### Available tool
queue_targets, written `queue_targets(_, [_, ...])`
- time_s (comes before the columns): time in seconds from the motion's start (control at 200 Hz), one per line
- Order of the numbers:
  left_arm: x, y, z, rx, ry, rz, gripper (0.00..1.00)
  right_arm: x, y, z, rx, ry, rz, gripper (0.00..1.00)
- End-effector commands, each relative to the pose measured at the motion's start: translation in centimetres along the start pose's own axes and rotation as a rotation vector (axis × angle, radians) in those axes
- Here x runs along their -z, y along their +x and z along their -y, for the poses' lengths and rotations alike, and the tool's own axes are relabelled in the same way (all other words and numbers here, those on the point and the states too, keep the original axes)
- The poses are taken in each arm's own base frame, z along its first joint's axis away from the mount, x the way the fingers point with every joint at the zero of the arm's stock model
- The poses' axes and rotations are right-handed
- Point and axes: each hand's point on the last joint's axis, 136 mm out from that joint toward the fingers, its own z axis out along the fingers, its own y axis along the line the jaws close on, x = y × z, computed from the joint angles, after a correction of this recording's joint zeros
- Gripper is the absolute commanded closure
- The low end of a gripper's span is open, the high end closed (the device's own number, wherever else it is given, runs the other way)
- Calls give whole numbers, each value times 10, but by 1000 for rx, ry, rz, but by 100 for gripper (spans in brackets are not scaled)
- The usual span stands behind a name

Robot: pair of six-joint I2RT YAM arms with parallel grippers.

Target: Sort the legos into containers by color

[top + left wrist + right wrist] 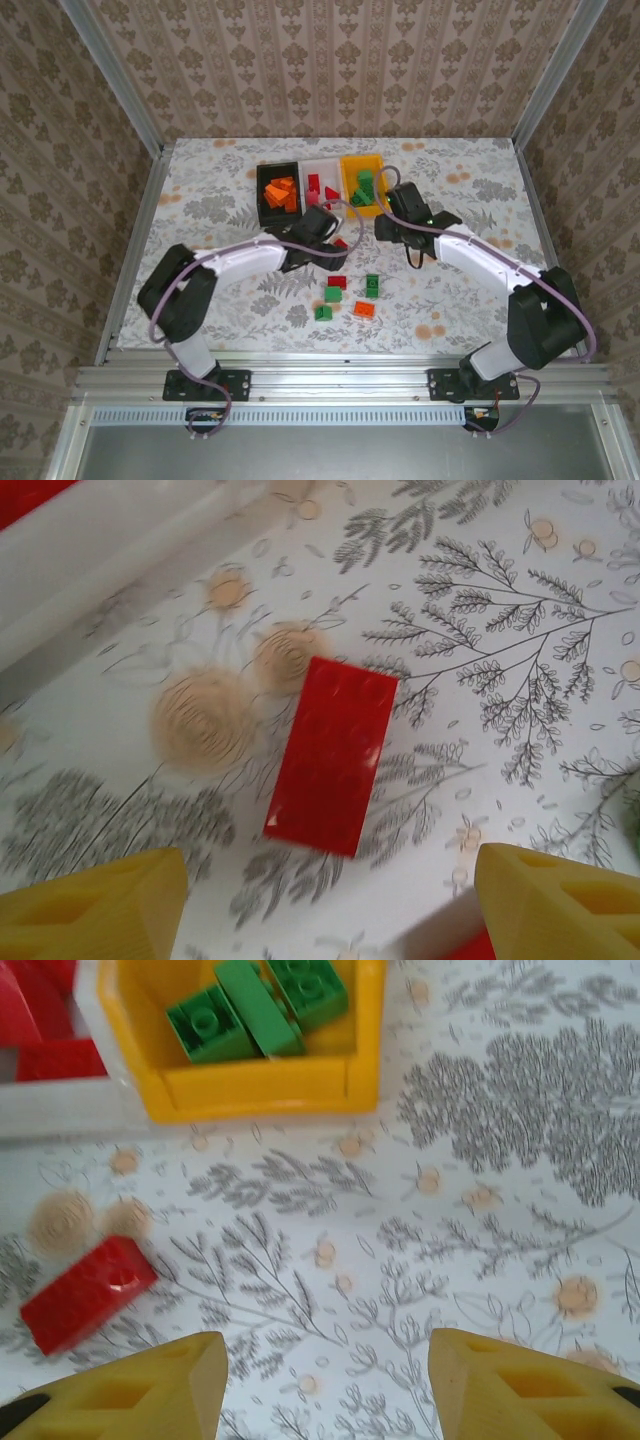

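Legos (364,309) fall into two groups in the top view: some sit sorted in three bins at the far middle of the surface (220,290), and a few lie loose nearer the arms. The black bin (260,195) holds orange pieces, the white bin (320,163) next to it holds red ones, and the yellow bin (368,210) holds green ones (the three stand side by side in a row). The loose group has two red, one orange and three green pieces. The left claw (335,238) hovers just in front of the white bin, by a lone red brick (341,243). The right claw (382,226) hangs just in front of the yellow bin.

From the left wrist, the red brick (332,755) lies flat on the patterned surface, just ahead of the yellow fingers (100,905). The left claw (330,880) is released, its jaws wide apart and touching nothing. The white bin's wall (100,550) crosses the top left corner.

From the right wrist, the right claw (325,1360) is released too, with bare surface between its fingers (520,1380). The yellow bin (250,1085) sits at the top with three green bricks (255,1005) inside, and the white bin (60,1115) is to its left. The red brick (85,1293) lies at lower left, clear of the fingers.
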Motion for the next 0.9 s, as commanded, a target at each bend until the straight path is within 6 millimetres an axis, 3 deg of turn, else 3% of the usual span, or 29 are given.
queue_targets(0.0, [-12, -7, 10, -135, 26, -18, 24, 9, -9, 7, -55, -15, 67, 44])
queue_targets(0.165, [-34, -6, 1, -127, -21, -58, 31, 6, -4, 6, -74, -40, 72, 43])
queue_targets(0.185, [-35, -6, 2, -125, -12, -61, 32, 14, -9, 5, -81, -54, 98, 43])
queue_targets(0.3, [-47, -3, 0, -121, -15, -82, 40, 14, -7, 4, -100, -77, 116, 43])
queue_targets(0.505, [-57, 4, -5, -121, -42, -117, 56, 14, -3, 2, -111, -105, 125, 44])
queue_targets(0.735, [-36, -14, -7, -107, -75, -64, 76, 19, -4, 3, -123, -112, 145, 44])
queue_targets(0.81, [-21, -26, -9, -107, -88, -38, 84, 19, -3, 2, -127, -119, 144, 45])
queue_targets(0.895, [3, -47, -16, -93, -100, 19, 85, 18, -2, 2, -137, -124, 152, 45])
